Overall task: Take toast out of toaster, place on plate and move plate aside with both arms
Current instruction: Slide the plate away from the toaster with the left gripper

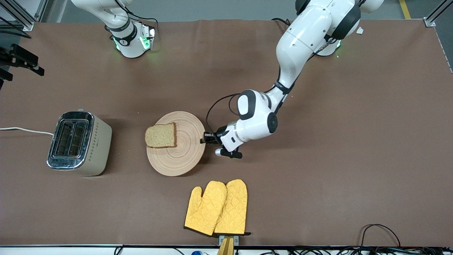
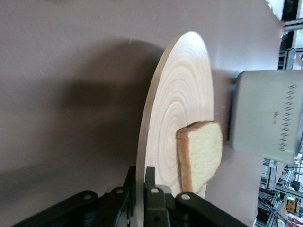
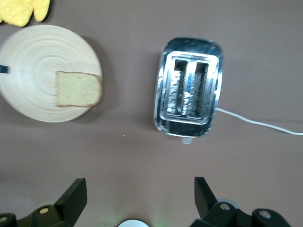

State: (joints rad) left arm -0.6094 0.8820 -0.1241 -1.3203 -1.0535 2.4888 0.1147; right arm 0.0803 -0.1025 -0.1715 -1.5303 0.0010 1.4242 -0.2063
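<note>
The round beige plate (image 1: 184, 156) is held up over the middle of the table. The toast (image 1: 161, 135) lies flat on it at the edge toward the toaster, one corner just over the rim. My left gripper (image 1: 206, 138) is shut on the plate's rim at the left arm's end; in the left wrist view (image 2: 141, 172) a finger sits on each face of the plate (image 2: 180, 94), with the toast (image 2: 203, 151) near it. My right gripper (image 3: 140, 189) is open and empty, high over the table near its base; it sees the plate (image 3: 33, 52) and toast (image 3: 78, 89) from above.
A beige and chrome toaster (image 1: 79, 143) stands toward the right arm's end, slots empty (image 3: 189, 87), its white cord trailing off the table. Two yellow oven mitts (image 1: 217, 207) lie nearer the front camera than the plate, by the table's edge.
</note>
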